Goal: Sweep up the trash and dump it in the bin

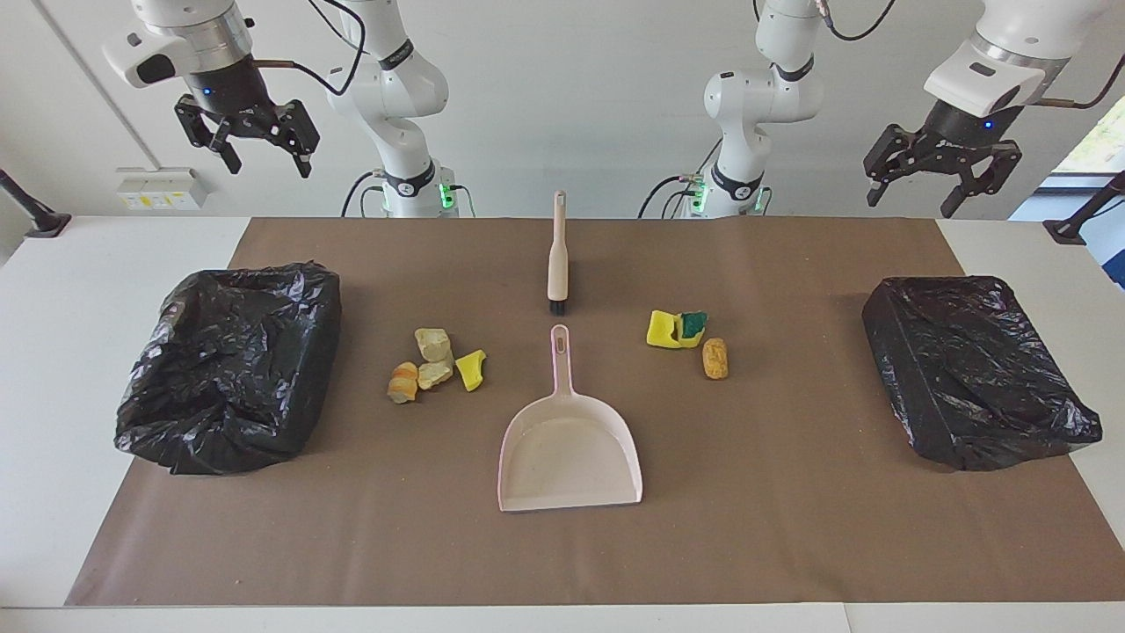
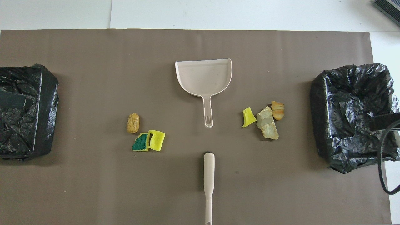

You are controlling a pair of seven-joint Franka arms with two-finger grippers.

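Note:
Trash lies in two small heaps on the brown mat. Toward the right arm's end are tan chunks [image 1: 432, 356] [image 2: 267, 123], an orange-brown piece [image 1: 403, 381] [image 2: 277, 110] and a yellow sponge bit [image 1: 471, 368] [image 2: 248, 117]. Toward the left arm's end lie a green-topped sponge [image 1: 693, 323] [image 2: 141, 142], a yellow sponge piece [image 1: 664, 330] [image 2: 157, 140] and a brown chunk [image 1: 715, 358] [image 2: 132, 122]. One black-bagged bin [image 1: 220, 387] [image 2: 350, 118] sits at the right arm's end, another bin [image 1: 976, 369] [image 2: 25, 112] at the left arm's. Both the right gripper [image 1: 268, 164] and the left gripper [image 1: 914, 200] hang open and empty, high over the bins.
A pale pink dustpan [image 1: 569, 448] [image 2: 204, 76] lies mid-mat, its handle pointing toward the robots. In line with it, nearer the robots, lies a cream hand brush [image 1: 558, 264] [image 2: 208, 175], bristles toward the pan. White table borders the mat.

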